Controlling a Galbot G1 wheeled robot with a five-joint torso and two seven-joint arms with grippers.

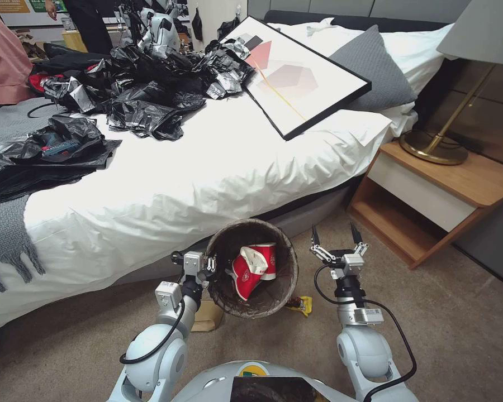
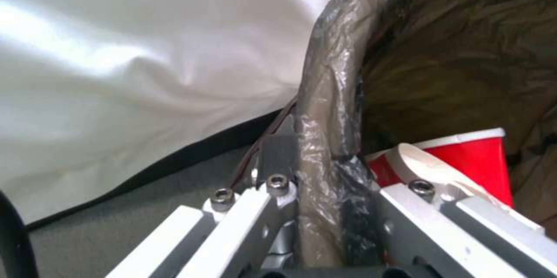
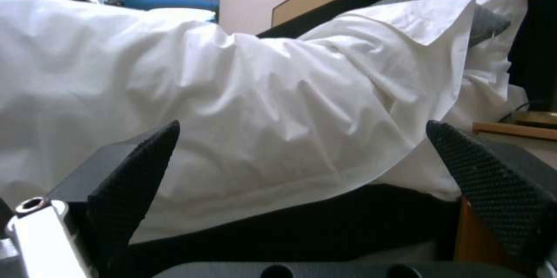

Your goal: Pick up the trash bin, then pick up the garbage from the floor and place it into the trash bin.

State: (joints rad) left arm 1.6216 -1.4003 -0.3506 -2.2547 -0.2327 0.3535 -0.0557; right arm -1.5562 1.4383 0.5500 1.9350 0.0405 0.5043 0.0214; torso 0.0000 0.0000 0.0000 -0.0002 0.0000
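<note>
Beside bed, left hand (image 1: 211,267) clamps trash bin (image 1: 274,298) rim; right hand (image 1: 337,235) spread.

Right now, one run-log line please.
left gripper: shut on bin rim | right gripper: open, beside bin | cups: in bin | wrapper: on floor

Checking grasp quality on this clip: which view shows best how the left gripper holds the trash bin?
The left wrist view: the left gripper is clamped on the bag-lined rim of the trash bin. The head view shows the grip small, at the rim's left edge. The right wrist view faces the bed.
</note>
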